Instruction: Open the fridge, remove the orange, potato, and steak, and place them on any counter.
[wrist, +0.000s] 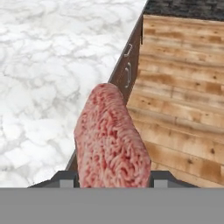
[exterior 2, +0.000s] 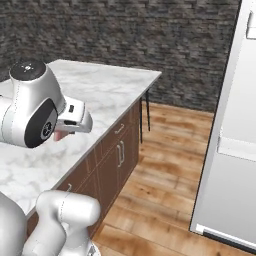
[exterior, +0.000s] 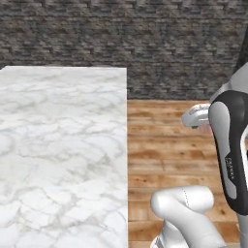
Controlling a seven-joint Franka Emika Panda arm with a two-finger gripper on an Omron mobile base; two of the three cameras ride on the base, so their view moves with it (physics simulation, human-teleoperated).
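Note:
The steak [wrist: 111, 140], a pinkish-red slab, stands on end between my two dark fingertips [wrist: 65, 177], and my gripper [wrist: 111, 179] is shut on it. Below it runs the long edge of the white marble counter [wrist: 43, 65], with the slab hanging over that edge. In the right base view the gripper [exterior 2: 65, 131] hovers above the counter [exterior 2: 105, 85] near its front edge, a bit of the steak [exterior 2: 59, 135] showing under the hand. In the left base view the gripper [exterior: 201, 123] sits right of the counter [exterior: 63, 145]. The fridge [exterior 2: 235, 140] shows as a light grey open door panel at right.
Dark wood cabinet drawers with grey handles [exterior 2: 120, 152] run under the counter. Wooden floor [exterior 2: 165, 185] lies between counter and fridge. A dark stone wall [exterior: 126, 34] closes the back. My white arm [exterior: 230, 150] rises at the right of the left base view.

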